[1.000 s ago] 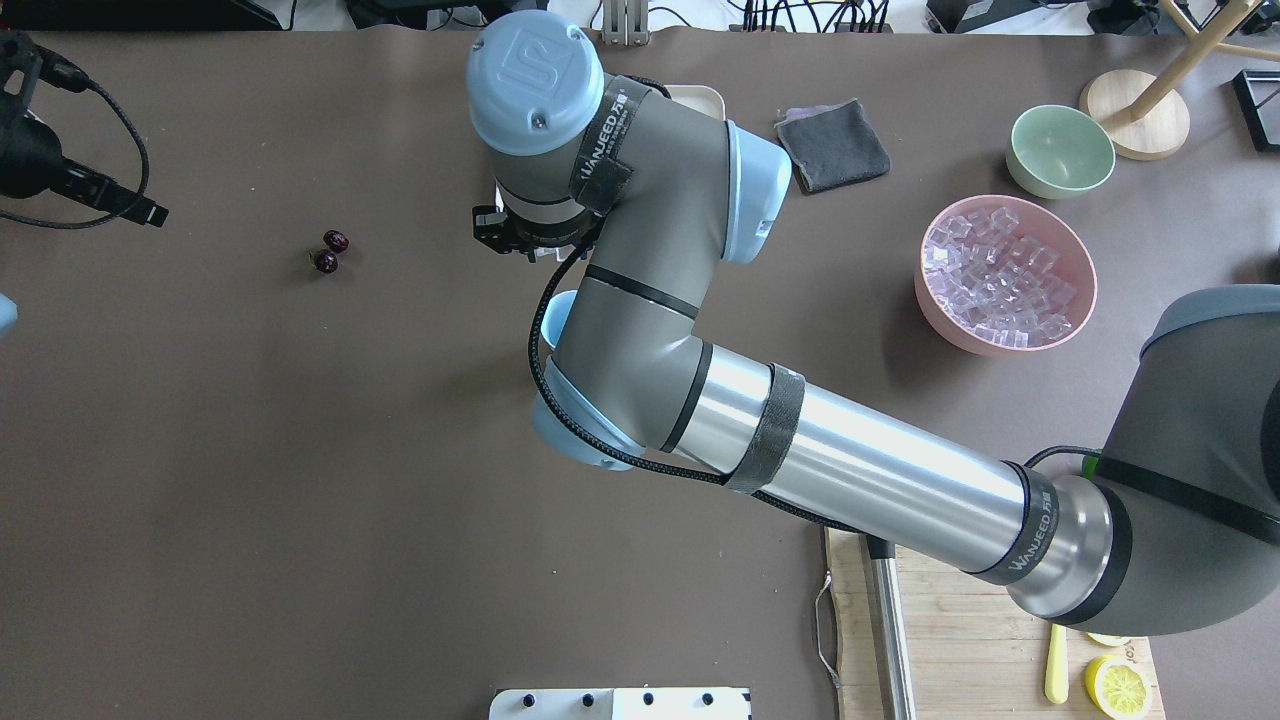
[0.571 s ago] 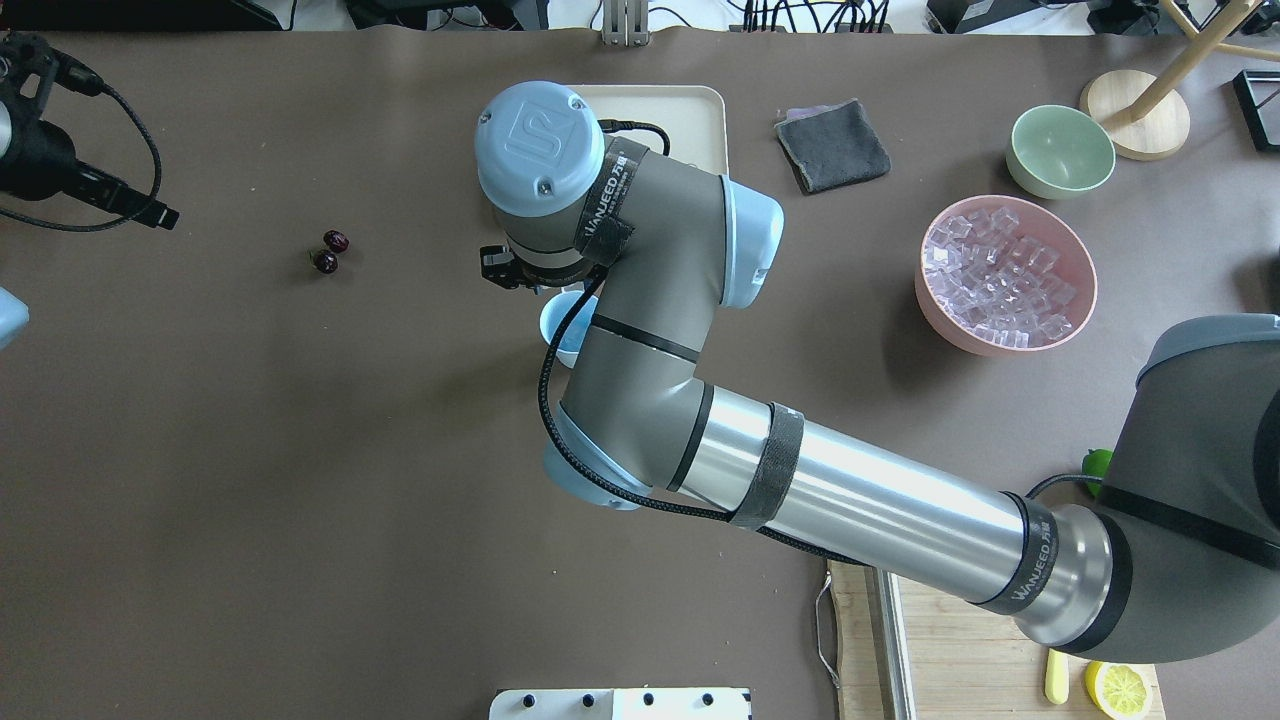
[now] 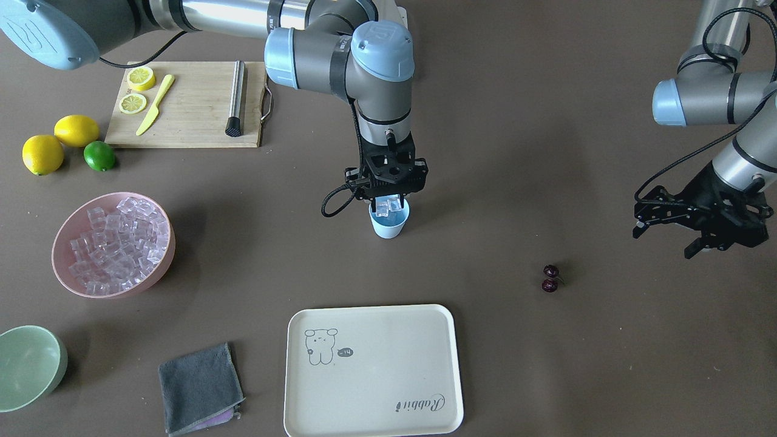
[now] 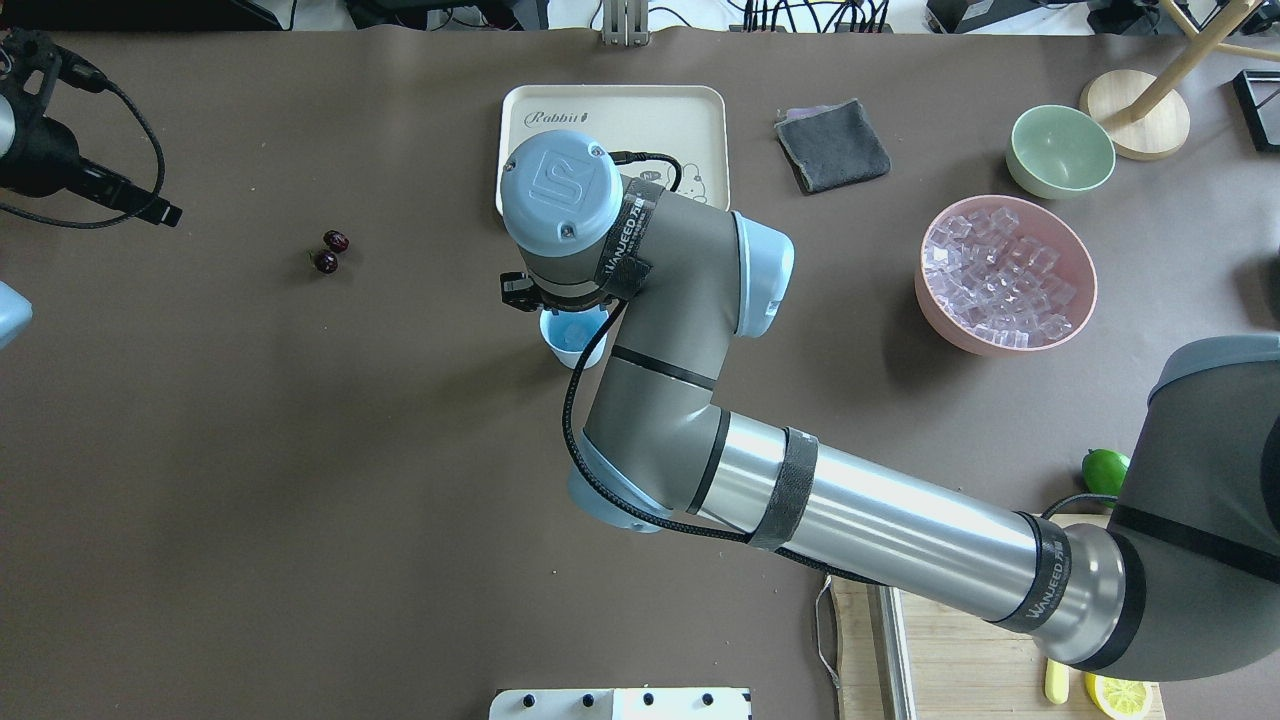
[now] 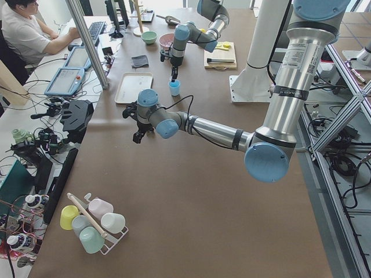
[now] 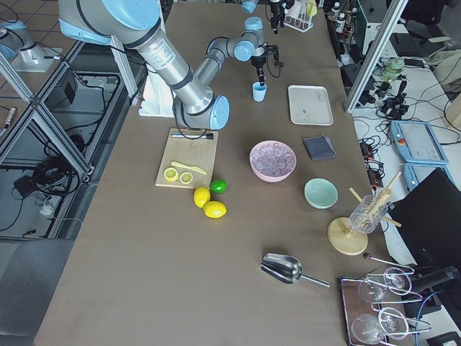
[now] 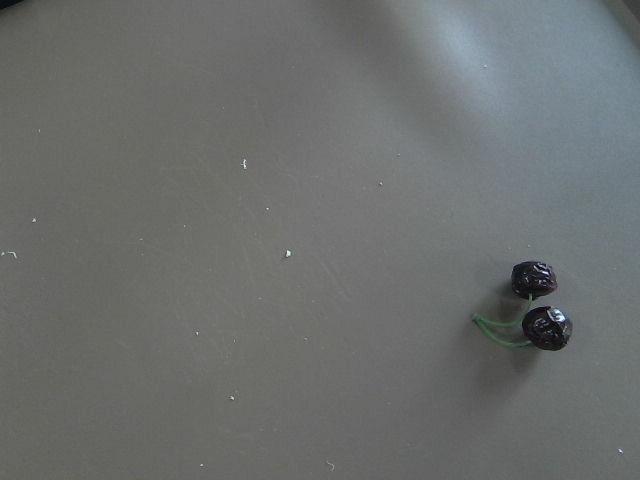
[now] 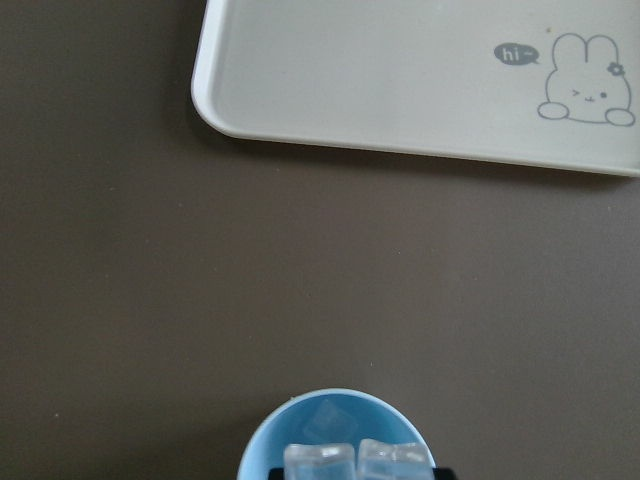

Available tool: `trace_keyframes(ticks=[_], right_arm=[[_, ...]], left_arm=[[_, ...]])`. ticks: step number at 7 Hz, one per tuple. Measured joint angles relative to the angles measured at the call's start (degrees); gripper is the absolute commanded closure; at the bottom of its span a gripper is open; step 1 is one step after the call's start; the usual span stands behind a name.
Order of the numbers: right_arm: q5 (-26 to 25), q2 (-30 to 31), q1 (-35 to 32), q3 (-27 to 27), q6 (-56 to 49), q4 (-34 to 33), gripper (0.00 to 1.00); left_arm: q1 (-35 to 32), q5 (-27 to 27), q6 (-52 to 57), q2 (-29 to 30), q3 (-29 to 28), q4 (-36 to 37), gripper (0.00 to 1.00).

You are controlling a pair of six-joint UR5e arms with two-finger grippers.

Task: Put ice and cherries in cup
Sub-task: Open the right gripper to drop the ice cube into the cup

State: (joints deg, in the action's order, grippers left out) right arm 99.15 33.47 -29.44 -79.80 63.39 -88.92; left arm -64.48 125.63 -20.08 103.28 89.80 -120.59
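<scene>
Right now, your right end effector (image 3: 386, 199) points straight down over the cup (image 3: 388, 229), pinched shut on ice (image 3: 385, 208). Its wrist view shows you two cubes side by side between the fingers, just above the cup's mouth. What looks like one more cube lies inside the cup. The cup stands upright on the counter (image 3: 546, 152), near the middle.

Take the front-facing view for the rest. From the cup, the pink bowl (image 3: 172, 243) heaped with more ice sits at 9 o'clock, well apart. The tray (image 3: 376, 376) lies flat at 6 o'clock. The cherries (image 3: 550, 278) lie on the counter at 4 o'clock from the cup, well apart from it, the pair joined by a thin green stem.

Your left end effector (image 3: 665, 241) hovers at 2 o'clock from the cherries, clear of them, spread wide and gripping nothing. Its wrist view catches the cherries at 4 o'clock from the frame's centre.
</scene>
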Motion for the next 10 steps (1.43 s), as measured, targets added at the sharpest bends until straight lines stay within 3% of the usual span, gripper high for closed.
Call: trace_keyframes(ticks=[3, 5, 6, 10], right_arm=[[-0.1, 0.2, 0.3, -0.1, 0.0, 0.2, 0.92], [-0.1, 0.2, 0.4, 0.1, 0.0, 0.2, 0.29], [-0.4, 0.2, 0.4, 0.3, -0.1, 0.3, 0.03], [-1.6, -0.2, 0.5, 0.0, 0.4, 0.9, 0.05]], left_arm=[[0.0, 0.0, 0.0, 0.4, 0.1, 0.0, 0.03], [0.0, 0.1, -0.1, 0.5, 0.0, 0.0, 0.03], [0.0, 0.0, 0.0, 0.5, 0.0, 0.0, 0.03], [0.0, 0.0, -0.4, 1.3, 0.0, 0.2, 0.03]])
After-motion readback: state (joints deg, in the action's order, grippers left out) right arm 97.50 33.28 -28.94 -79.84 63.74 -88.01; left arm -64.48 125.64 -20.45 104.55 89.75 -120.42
